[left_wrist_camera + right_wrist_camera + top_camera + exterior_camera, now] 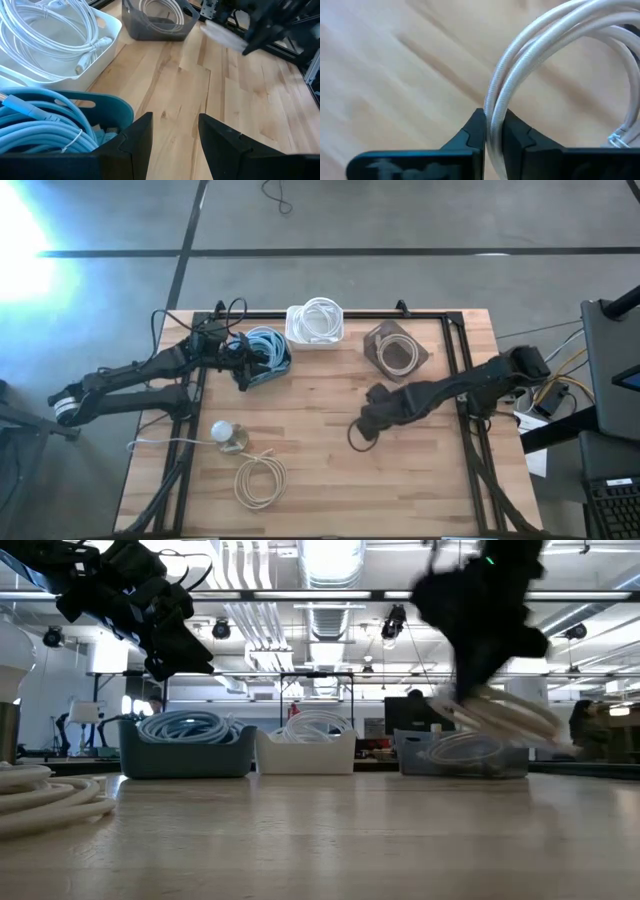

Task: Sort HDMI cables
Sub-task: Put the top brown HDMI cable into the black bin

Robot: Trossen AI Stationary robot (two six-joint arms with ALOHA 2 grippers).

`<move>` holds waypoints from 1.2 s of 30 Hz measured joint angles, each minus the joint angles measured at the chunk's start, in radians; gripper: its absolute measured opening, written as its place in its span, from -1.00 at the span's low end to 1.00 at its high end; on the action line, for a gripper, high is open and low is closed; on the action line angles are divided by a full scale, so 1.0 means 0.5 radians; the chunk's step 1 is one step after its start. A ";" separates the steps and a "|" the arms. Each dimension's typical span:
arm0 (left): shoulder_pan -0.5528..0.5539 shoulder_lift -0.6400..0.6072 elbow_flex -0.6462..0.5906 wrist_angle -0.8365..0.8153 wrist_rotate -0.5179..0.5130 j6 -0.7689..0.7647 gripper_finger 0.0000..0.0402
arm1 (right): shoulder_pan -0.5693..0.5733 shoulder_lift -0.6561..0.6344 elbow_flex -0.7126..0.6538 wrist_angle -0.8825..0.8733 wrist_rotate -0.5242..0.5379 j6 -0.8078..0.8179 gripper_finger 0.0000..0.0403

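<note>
My right gripper [372, 420] hangs over the middle of the table, shut on a beige HDMI cable coil [356, 434], which the low view shows raised off the wood [505, 712]. My left gripper [243, 370] hovers open at the near rim of the blue bin [265, 352], touching nothing; the bin holds light blue coils [35, 132]. The white bin [318, 323] holds white coils. The grey bin [395, 350] holds beige coils. Another beige coil [260, 480] lies flat on the table near the front edge. My right gripper [494, 137] pinches a bundle of two or three beige strands [496, 107] on the coil's rim between its two fingers. The fingers lie across the strands. The coil is lifted clear of the table and hangs tilted below and beside the gripper [505, 712].
A round white bulb-like object [228, 434] with a thin loose cord [160, 444] stands on the table's left front part, next to the lying beige coil. The three bins line the far edge. Bare wood lies between the bins and the front edge. Black frame rails run along both table sides.
</note>
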 joint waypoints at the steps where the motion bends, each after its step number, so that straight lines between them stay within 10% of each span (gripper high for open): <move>1: 0.000 0.000 0.000 0.000 0.000 0.000 -0.19 | -0.002 -0.001 0.067 -0.001 0.055 -0.067 -0.87; 14: 0.000 0.000 0.000 0.000 0.000 0.000 -0.19 | -0.146 0.021 0.488 -0.019 1.035 -0.879 -0.87; 36: 0.000 0.000 -0.001 0.000 0.000 0.001 -0.19 | -0.754 0.022 -0.142 0.039 0.909 -0.416 -0.64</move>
